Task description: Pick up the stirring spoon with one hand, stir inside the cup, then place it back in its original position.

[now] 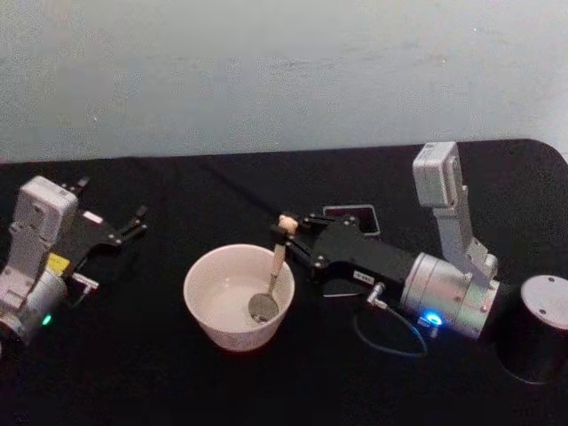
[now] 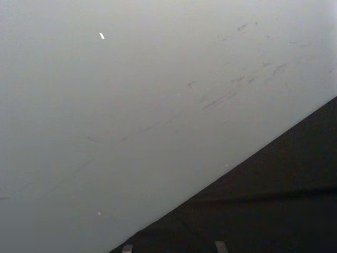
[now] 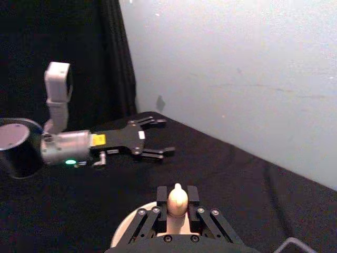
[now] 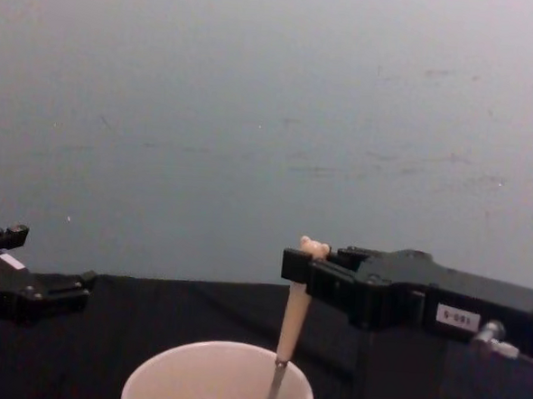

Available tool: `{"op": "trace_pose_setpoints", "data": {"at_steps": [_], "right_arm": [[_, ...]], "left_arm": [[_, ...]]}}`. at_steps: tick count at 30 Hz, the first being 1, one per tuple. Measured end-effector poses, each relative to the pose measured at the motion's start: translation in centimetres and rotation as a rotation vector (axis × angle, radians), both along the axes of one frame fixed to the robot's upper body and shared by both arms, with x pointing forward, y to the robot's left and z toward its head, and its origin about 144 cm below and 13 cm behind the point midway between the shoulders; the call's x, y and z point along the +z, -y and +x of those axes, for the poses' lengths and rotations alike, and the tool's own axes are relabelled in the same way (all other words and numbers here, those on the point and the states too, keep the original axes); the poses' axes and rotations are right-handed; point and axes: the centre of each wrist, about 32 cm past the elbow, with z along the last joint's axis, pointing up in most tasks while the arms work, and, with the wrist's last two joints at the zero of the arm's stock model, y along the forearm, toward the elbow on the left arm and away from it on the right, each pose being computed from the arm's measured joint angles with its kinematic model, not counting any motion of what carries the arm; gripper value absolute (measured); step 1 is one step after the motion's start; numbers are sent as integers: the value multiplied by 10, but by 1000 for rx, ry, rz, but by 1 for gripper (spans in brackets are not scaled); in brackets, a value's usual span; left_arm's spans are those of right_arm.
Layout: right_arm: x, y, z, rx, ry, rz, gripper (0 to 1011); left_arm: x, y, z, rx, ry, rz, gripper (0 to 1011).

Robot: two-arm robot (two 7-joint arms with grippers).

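1. Right gripper [image 1: 286, 232] is clamped on the top of the small spoon's beige handle, with the little bear head poking out just above the fingers. It reaches in from the robot's right and hovers over the far right rim of the cup.
2. That stirring spoon [image 1: 273, 277], with its shiny metal bowl and thin dark neck, hangs nearly upright, leaning slightly. Its bowl is down inside the wide, round cream-white cup [image 1: 200, 266], close to the floor on the gripper's side.
3. The cup stands on the black-covered table [image 1: 177, 382], about midway between the two arms.
4. Left gripper [image 1: 111, 202] is parked at the table's left edge, well apart from the cup, its fingers spread and holding nothing.
5. My reading: the stirring step is in hand, since the spoon is already lifted and dipped.
6. Next the wrist needs to sweep small circles, keeping the bowl off the thin rim so the cup doesn't slide or tip.
7. After that the spoon must rise clear and go back, probably to the dark grey square holder [image 1: 353, 214] just behind the right gripper.
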Motion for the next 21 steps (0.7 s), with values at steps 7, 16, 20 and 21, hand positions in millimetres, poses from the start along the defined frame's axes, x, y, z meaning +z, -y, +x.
{"op": "trace_pose_setpoints", "data": {"at_steps": [7, 16, 20, 21], "right_arm": [[-2, -8, -7, 44, -26, 16, 216], [-5, -28, -4, 73, -35, 33, 216], [-7, -36, -1, 75, -33, 34, 216], [-7, -39, 1, 72, -32, 32, 215]], "left_arm": [[0, 0, 0, 0, 0, 0, 1001], [0, 0, 0, 0, 0, 0, 1001], [0, 0, 0, 0, 0, 0, 1001], [0, 0, 0, 0, 0, 0, 1001]]}}
